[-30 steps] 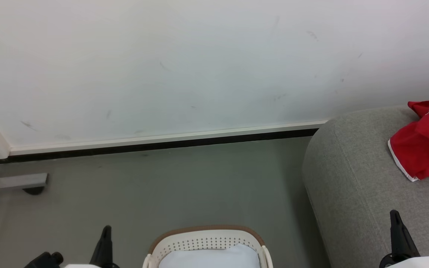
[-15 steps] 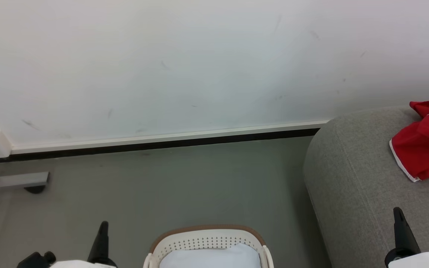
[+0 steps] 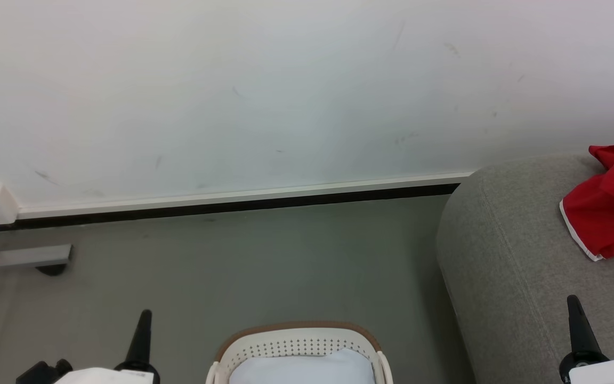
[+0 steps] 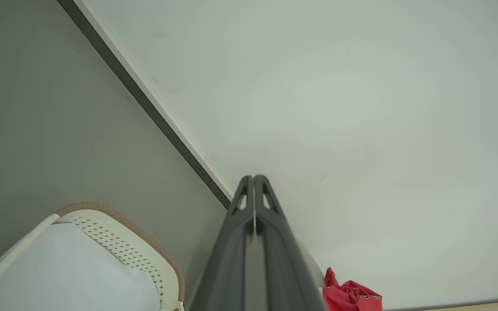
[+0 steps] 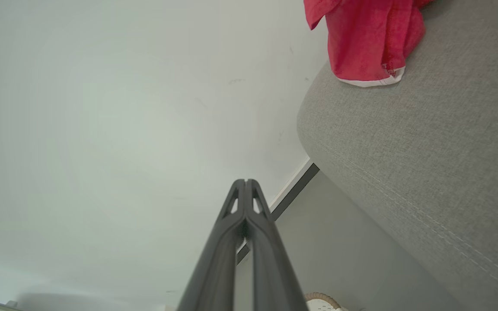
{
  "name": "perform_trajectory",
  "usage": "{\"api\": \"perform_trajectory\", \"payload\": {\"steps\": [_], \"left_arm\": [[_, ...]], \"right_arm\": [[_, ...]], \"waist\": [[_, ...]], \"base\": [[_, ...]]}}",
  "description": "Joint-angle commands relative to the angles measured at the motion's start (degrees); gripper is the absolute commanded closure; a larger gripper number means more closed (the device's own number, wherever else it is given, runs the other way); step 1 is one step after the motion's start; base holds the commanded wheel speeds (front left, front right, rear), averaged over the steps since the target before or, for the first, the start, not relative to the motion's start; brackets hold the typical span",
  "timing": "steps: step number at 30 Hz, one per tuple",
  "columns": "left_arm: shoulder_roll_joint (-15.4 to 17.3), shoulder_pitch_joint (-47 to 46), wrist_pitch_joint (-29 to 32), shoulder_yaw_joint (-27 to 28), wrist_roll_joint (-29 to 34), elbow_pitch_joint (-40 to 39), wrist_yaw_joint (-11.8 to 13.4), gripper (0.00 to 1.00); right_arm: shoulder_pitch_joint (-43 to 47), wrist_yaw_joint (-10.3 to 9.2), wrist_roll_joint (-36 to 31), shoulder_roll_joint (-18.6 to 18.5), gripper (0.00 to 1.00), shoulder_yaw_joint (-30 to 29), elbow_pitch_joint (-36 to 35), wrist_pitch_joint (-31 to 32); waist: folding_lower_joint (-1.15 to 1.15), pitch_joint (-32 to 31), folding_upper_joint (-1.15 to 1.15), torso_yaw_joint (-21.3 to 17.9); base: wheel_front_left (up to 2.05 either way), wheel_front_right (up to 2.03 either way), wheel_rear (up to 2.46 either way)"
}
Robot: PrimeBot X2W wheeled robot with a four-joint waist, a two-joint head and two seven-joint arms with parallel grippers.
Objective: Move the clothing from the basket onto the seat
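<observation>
Head view: the clothing [image 3: 608, 213], red with a white-trimmed hem, lies crumpled on top of the seat [image 3: 509, 277]. It is well to the right of the basket [image 3: 296, 341] and nearer to the wall [image 3: 285, 96]. The hem faces the basket side. The bundle seems to stretch from this hem away to the right, but the picture's edge cuts it, so I cannot tell its long axis for sure.

The left gripper [image 3: 145, 317] stands just left of the basket, over the floor [image 3: 264, 266]. Its fingers are pressed together, pointing toward the wall, and hold nothing. The right gripper [image 3: 573, 304] is well to the right of the basket, over the seat. Its fingers are also together and empty, apart from the clothing. Both wrist views show the fingertips meeting.
</observation>
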Motion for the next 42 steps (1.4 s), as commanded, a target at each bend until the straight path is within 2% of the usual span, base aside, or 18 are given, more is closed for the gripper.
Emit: {"api": "perform_trajectory", "payload": {"steps": [1, 42], "left_arm": [[0.24, -1.08, 0.24, 0.31, -1.05, -0.61, -0.35, 1.00], [0.00, -2.57, 5.59, 3.28, -21.07, -1.10, -2.29, 1.00]], "right_arm": [[-1.26, -0.08, 1.26, -0.07, 1.00, -0.31, -0.77, 0.22], [-1.78, -0.13, 22.35, 0.55, 1.00, -2.24, -1.75, 5.62]], "waist": [[0.00, 0.01, 0.00, 0.02], [0.00, 0.34, 0.00, 0.73]], "base": [[0.00, 0.00, 0.00], [0.00, 0.00, 0.00]]}}
